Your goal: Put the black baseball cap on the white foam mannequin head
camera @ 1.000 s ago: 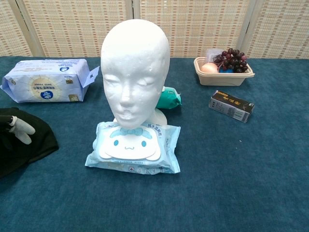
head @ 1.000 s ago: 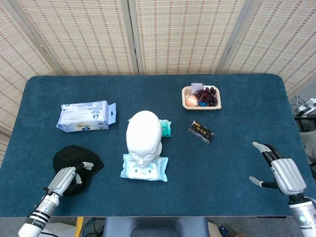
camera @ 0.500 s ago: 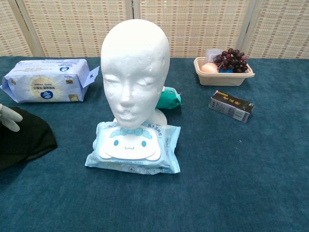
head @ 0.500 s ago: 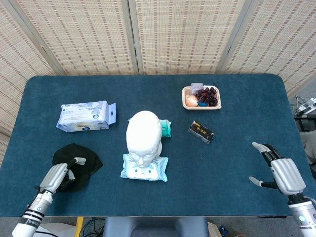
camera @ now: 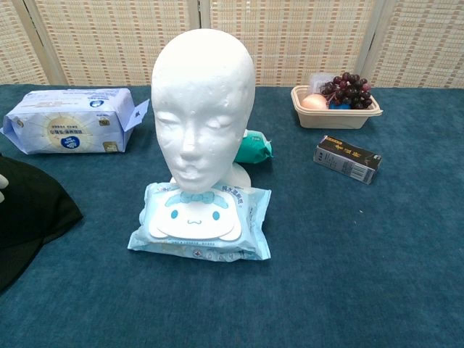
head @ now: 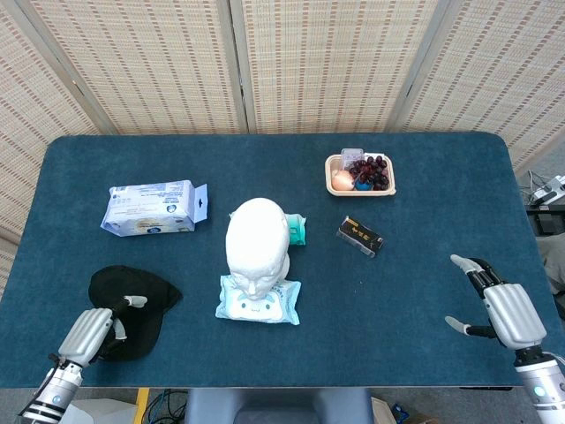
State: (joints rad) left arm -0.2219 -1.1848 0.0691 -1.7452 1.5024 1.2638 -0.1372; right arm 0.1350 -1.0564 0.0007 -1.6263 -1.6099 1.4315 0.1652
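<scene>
The left hand (head: pixel 88 332) rests on the near edge of the black baseball cap (head: pixel 130 299), a smooth, domed dark shape on the blue table (head: pixel 424 221); whether its fingers pinch the fabric cannot be told. The right hand (head: pixel 503 309) hovers well apart, fingers spread, holding nothing. The white foam mannequin head (camera: pixel 203 101) stands upright behind a pale-blue wipes pack (camera: pixel 203 221), right of the cap. A larger wipes packet (head: pixel 150 208) lies beyond.

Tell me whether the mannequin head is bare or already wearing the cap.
Bare. The white foam mannequin head has nothing on top; the black baseball cap lies on the table by the left hand.
</scene>
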